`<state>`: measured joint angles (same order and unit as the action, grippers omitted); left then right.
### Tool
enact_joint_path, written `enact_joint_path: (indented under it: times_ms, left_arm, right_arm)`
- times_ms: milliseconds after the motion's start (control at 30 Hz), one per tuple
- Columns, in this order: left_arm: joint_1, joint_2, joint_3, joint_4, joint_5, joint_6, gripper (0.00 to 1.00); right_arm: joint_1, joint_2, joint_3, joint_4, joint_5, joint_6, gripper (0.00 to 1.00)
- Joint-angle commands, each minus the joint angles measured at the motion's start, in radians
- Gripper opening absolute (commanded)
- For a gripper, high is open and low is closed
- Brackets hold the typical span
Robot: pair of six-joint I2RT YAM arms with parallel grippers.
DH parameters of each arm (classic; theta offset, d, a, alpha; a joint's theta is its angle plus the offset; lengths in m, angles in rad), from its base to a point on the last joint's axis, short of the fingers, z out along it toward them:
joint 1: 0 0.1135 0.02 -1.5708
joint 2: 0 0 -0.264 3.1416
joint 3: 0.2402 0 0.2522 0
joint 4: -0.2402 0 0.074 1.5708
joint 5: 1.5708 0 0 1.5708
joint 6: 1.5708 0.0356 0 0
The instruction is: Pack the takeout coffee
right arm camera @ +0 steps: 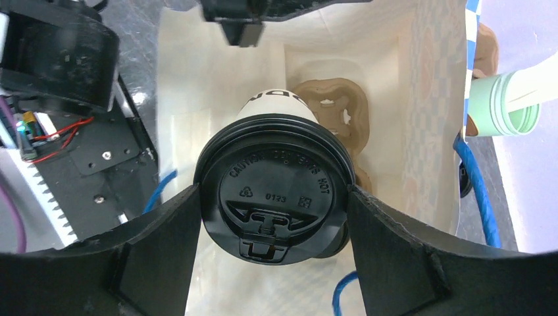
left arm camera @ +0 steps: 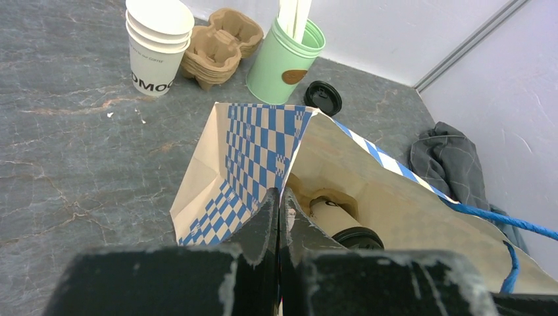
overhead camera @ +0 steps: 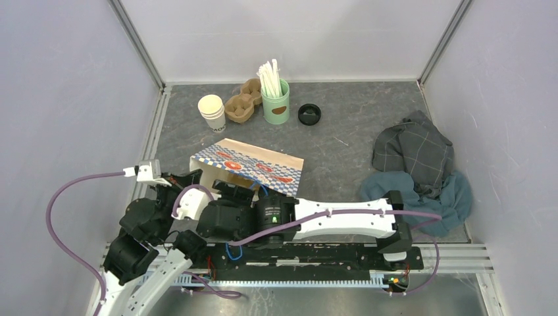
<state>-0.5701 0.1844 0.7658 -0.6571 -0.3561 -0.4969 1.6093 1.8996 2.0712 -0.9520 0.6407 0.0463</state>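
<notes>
The takeout coffee (right arm camera: 273,178), a white cup with a black lid, is inside the blue-checked paper bag (overhead camera: 250,164). My right gripper (right arm camera: 273,197) reaches into the bag, and both fingers press the sides of the lid. The cup's base points toward a brown cardboard holder (right arm camera: 329,108) at the bag's bottom; whether it sits in it I cannot tell. My left gripper (left arm camera: 278,197) is shut on the edge of the bag's mouth (left arm camera: 289,151). In the left wrist view the coffee (left arm camera: 342,224) lies just behind that pinched edge.
At the back stand stacked lidless white cups (overhead camera: 212,110), a second cardboard carrier (overhead camera: 242,102), a green canister of white sticks (overhead camera: 275,99) and a loose black lid (overhead camera: 308,114). Grey and teal cloths (overhead camera: 414,158) are heaped on the right. The blue cord is the bag's handle.
</notes>
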Motion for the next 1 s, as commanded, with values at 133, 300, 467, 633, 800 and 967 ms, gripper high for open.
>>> enact_joint_path:
  times_ms: [133, 300, 467, 633, 800, 967]
  left_arm:
    - [-0.002, -0.03, 0.014, -0.025, 0.023, -0.054, 0.02]
    - [-0.002, -0.029, 0.026, -0.043, 0.035, -0.064, 0.02]
    - [-0.002, -0.005, 0.05, -0.086, 0.05, -0.109, 0.02]
    - [-0.002, 0.009, 0.057, -0.104, 0.072, -0.131, 0.02]
    - [-0.002, -0.001, 0.047, -0.101, 0.087, -0.135, 0.02]
    - [-0.002, -0.048, 0.025, -0.091, 0.093, -0.123, 0.02]
  right_arm:
    - [-0.056, 0.007, -0.032, 0.101, 0.104, 0.021, 0.63]
    - [-0.091, -0.041, -0.13, 0.119, 0.105, 0.035, 0.63]
    - [-0.114, -0.073, -0.178, 0.113, 0.095, 0.011, 0.64]
    - [-0.122, -0.055, -0.181, 0.16, 0.077, -0.024, 0.64]
    - [-0.147, -0.025, -0.195, 0.241, 0.063, -0.038, 0.64]
    - [-0.154, -0.012, -0.221, 0.312, 0.035, -0.096, 0.64]
